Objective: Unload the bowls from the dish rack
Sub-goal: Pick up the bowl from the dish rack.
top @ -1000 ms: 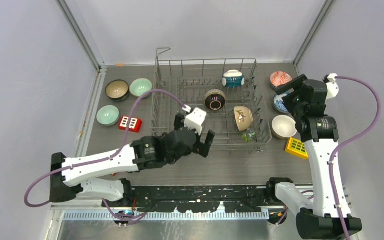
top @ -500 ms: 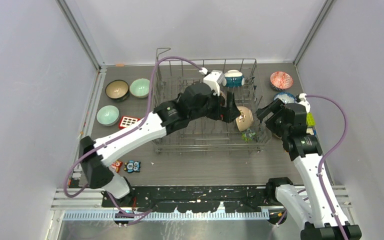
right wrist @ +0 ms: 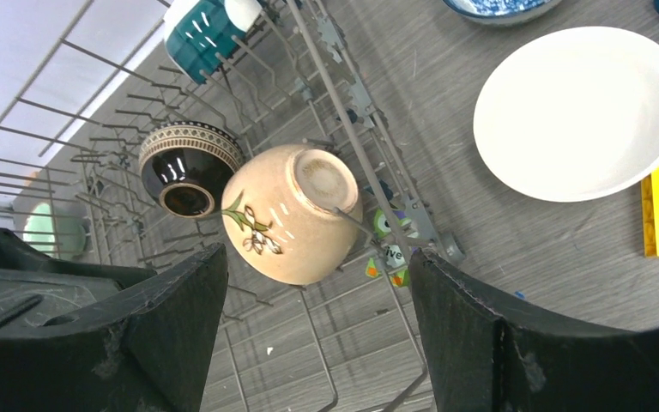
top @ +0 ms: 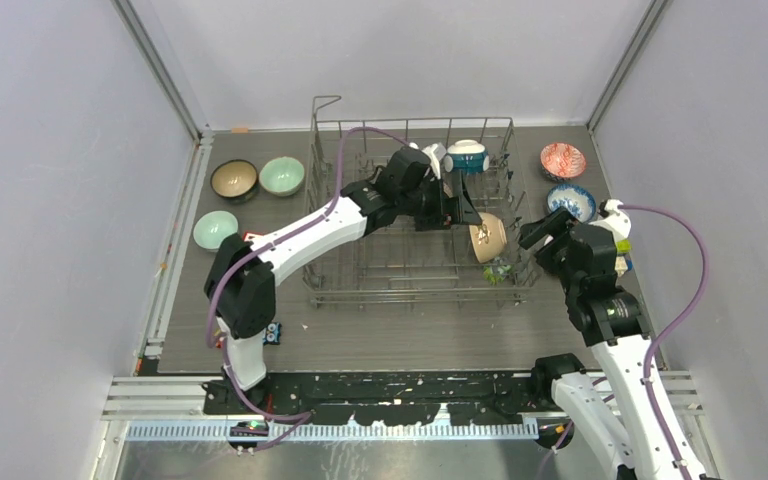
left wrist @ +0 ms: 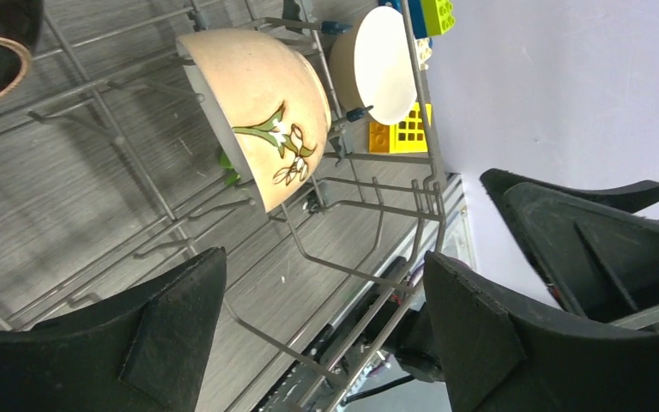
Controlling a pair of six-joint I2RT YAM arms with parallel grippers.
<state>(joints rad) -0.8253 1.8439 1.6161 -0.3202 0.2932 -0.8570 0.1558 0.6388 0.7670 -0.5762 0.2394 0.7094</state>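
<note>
Roughly two-thirds done, by the look of it: six bowls sit outside the dish rack (top: 410, 292) and three are left inside. To the rack's left stand a brown bowl (top: 233, 180) and two pale green bowls (top: 281, 176). To its right are a red patterned bowl (top: 562, 160), a blue-and-white bowl (top: 571, 201) and a plain white bowl (right wrist: 579, 112), the last masked by the right arm in the overhead view. Inside the rack, a cream floral bowl (top: 487, 237) leans on its side among the tines near the right wall. A dark brown bowl (right wrist: 190, 165) lies at the rack's middle, and a teal-and-white bowl (top: 467, 157) rests by the far wall. The left gripper (left wrist: 322, 266), reaching over the rack's middle, has its jaws spread and empty, aimed at the cream floral bowl. The right gripper (right wrist: 317, 253), poised just outside the rack's right wall, is likewise spread wide and holds nothing, facing the same bowl. Both appear lined up on one bowl, so one arm will likely have to yield.
</note>
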